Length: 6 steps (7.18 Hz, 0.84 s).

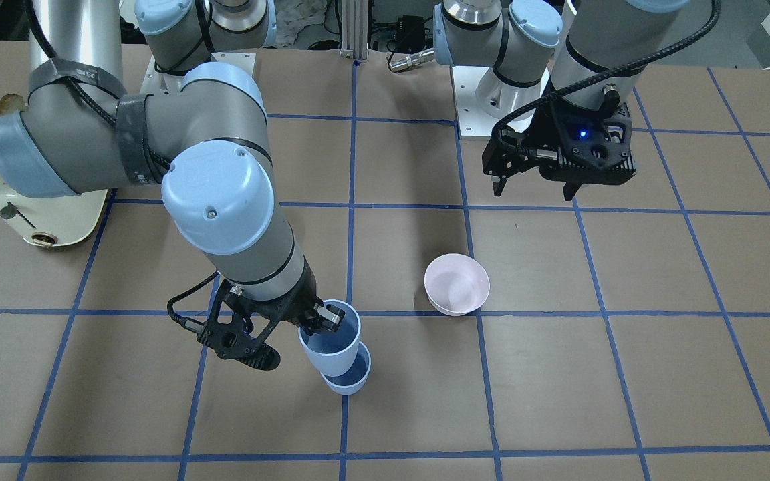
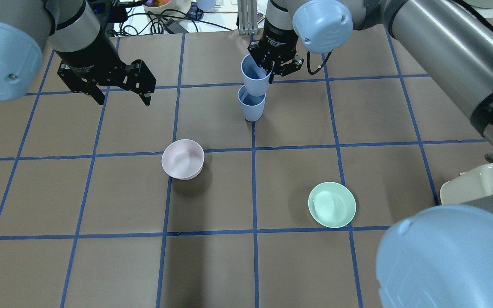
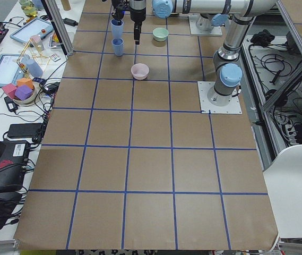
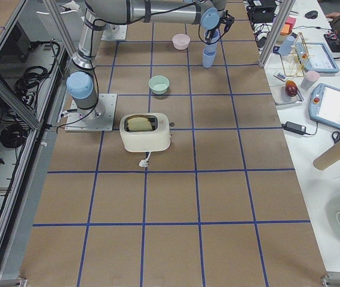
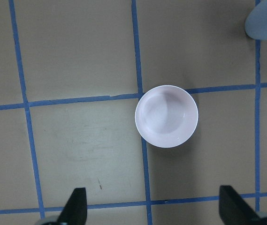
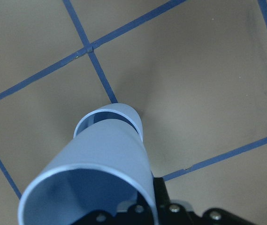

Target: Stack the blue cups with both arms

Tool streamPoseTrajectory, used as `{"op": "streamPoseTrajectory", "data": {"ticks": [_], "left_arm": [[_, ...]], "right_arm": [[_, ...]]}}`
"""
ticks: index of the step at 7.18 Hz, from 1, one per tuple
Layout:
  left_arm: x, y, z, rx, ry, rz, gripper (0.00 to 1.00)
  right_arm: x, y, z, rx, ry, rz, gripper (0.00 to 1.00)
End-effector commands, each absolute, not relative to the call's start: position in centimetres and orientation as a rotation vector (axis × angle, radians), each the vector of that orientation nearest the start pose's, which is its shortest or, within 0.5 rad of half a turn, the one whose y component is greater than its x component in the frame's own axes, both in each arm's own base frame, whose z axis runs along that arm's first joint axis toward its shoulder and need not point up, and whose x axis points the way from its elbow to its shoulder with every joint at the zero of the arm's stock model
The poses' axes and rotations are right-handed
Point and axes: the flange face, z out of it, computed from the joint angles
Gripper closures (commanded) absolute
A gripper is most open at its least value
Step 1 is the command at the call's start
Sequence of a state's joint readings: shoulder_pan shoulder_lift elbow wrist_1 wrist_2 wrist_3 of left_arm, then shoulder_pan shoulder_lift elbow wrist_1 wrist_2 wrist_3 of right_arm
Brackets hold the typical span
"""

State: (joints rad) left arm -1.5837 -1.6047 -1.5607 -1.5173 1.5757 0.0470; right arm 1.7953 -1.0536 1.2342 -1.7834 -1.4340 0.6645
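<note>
My right gripper (image 2: 272, 70) is shut on the rim of one pale blue cup (image 2: 253, 79) and holds it slightly tilted directly over the other blue cup (image 2: 251, 107), which stands upright on the table. The held cup's base is at the standing cup's rim; I cannot tell whether it has entered. The front view shows the same gripper (image 1: 325, 319), held cup (image 1: 331, 347) and standing cup (image 1: 350, 379). The right wrist view shows the held cup (image 6: 100, 168) above the standing cup (image 6: 110, 119). My left gripper (image 2: 123, 100) hangs open and empty above the table, to the cups' left.
A pale pink bowl (image 2: 182, 159) sits below my left gripper (image 5: 154, 208). A mint green bowl (image 2: 332, 204) sits nearer the robot on the right side. A cream toaster (image 2: 473, 188) stands by the right arm's base.
</note>
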Motion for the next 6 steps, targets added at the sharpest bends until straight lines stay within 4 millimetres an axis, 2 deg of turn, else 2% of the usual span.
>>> {"op": "streamPoseTrajectory", "data": {"ticks": [1, 2, 6], "left_arm": [[-13.9, -50.7, 48.3, 0.091, 3.132, -0.053, 0.00], [-13.9, -50.6, 48.3, 0.091, 3.130, -0.053, 0.00], [-13.8, -50.6, 48.4, 0.096, 3.127, -0.055, 0.00]], "right_arm": [[30.2, -64.8, 35.9, 0.658, 2.938, 0.069, 1.00], [31.0, -64.6, 35.7, 0.640, 2.941, 0.066, 1.00], [31.1, -65.2, 34.1, 0.639, 2.945, 0.078, 1.00]]}}
